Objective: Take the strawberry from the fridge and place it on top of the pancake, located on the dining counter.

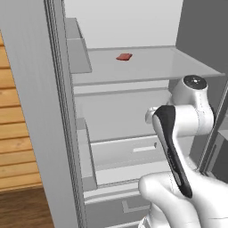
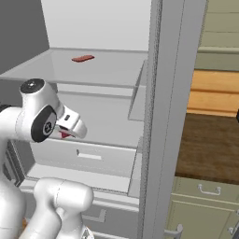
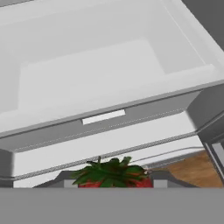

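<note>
My gripper is shut on the strawberry, which shows as a small red bit just under the hand. In the hand view the strawberry sits between my two finger tips, its green leaves spread on top. The hand hangs in front of the open fridge, higher than the white drawer below the glass shelf. The pancake and the dining counter are out of view.
A flat dull red-brown piece lies on the upper glass shelf. The open fridge door's edge stands close to my right, another door to my left. A brown-topped counter over olive drawers lies beyond the right door.
</note>
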